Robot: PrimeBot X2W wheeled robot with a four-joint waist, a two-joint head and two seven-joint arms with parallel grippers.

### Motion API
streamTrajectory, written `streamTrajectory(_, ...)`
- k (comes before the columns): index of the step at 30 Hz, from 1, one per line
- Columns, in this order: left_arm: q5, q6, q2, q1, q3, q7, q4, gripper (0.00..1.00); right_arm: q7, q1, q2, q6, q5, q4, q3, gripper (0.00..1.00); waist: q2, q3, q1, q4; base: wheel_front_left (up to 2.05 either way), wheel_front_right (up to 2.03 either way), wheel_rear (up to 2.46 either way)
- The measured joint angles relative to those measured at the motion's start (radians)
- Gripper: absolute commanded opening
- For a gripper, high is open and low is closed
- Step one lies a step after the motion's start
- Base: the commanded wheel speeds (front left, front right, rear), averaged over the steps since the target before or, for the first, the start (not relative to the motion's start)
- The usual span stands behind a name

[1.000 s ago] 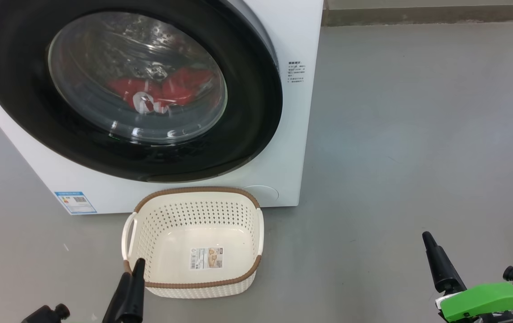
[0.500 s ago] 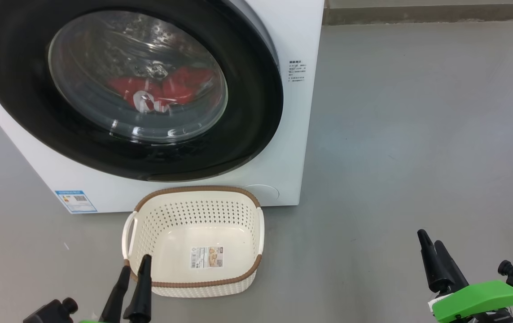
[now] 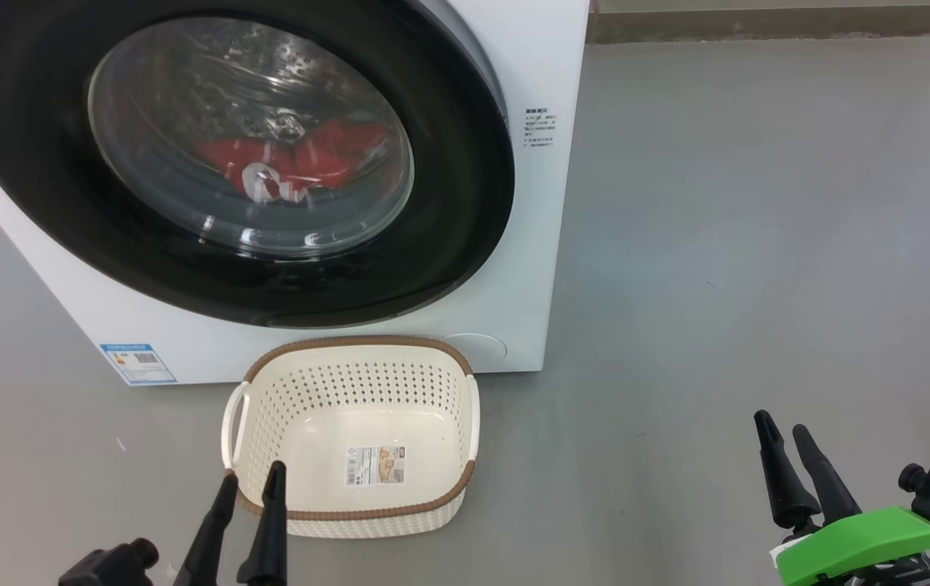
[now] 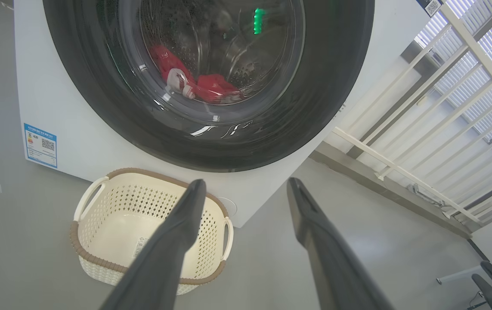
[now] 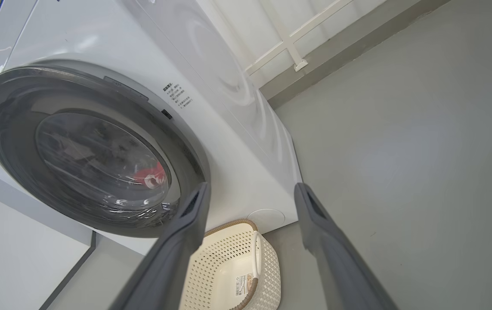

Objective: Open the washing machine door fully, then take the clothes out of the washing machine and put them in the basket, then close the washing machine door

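The washing machine door (image 3: 172, 122) is shut on the washing machine (image 3: 530, 268), so the clothes (image 3: 302, 159) are enclosed inside it, the basket (image 3: 359, 343) is set just in front of it (ready to receive them), and the left tool (image 3: 251, 476) and right tool (image 3: 779, 425) are held empty, fingers apart, short of it.

We are holding our left hand (image 3: 251, 472) and right hand (image 3: 779, 423) low and apart, both gaping wide and empty.

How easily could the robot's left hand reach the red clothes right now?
Probably not: the washing machine door covers the opening, its glass between the left hand and the clothes.
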Motion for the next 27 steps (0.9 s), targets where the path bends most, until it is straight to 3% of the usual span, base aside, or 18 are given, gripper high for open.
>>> streamTrajectory(27, 0.319, 0.017, 0.01, 0.019, -0.028, -0.076, -0.05, 1.0, -0.078, 0.0, -0.023, 0.0, -0.236, -0.033, 0.01, 1.0, 0.0, 0.01, 0.0, 0.001, 0.0, 0.0, 0.0)
